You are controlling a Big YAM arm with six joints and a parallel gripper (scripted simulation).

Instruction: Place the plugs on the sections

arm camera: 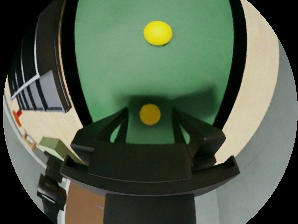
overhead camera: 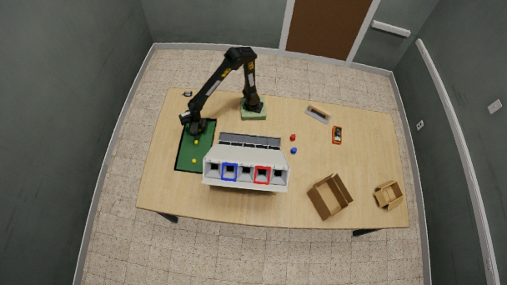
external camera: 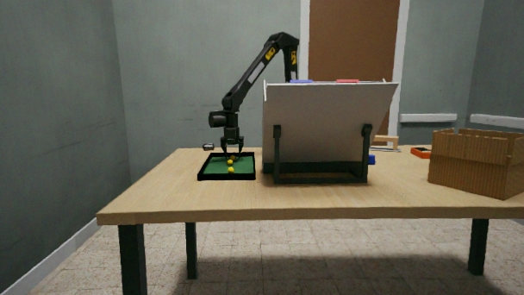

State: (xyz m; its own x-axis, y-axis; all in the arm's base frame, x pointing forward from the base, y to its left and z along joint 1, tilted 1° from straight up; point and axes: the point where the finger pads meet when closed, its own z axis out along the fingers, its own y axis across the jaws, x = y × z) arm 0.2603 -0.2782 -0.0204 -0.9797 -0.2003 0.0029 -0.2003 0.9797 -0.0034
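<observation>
My gripper point(overhead camera: 199, 130) point(external camera: 233, 158) point(arm camera: 150, 111) is open, pointing down low over the arm-side end of the green marble tray point(overhead camera: 183, 156) point(external camera: 207, 172) point(arm camera: 107, 60). A yellow marble point(arm camera: 150, 114) lies beneath and between the fingertips, not gripped. Two more marbles, one point(overhead camera: 196, 142) point(external camera: 229, 162) nearer and one point(overhead camera: 193, 161) point(external camera: 231, 170) farther, lie in the tray. The red plug point(overhead camera: 293, 137) and blue plug point(overhead camera: 293, 150) point(external camera: 371, 160) stand on the table right of the covered funnel box. The blue band point(overhead camera: 228, 179) rims the second funnel from the left, the red band point(overhead camera: 262, 183) the fourth. The pipes are hidden.
The funnel box's pale cover point(overhead camera: 250, 154) stands right of the tray, with grey sections point(overhead camera: 250, 138) point(arm camera: 54, 90) on its arm side. Two cardboard boxes point(overhead camera: 318, 199) point(overhead camera: 383, 197), an orange-cased device point(overhead camera: 337, 135) and a grey-and-wood item point(overhead camera: 318, 114) are farther right.
</observation>
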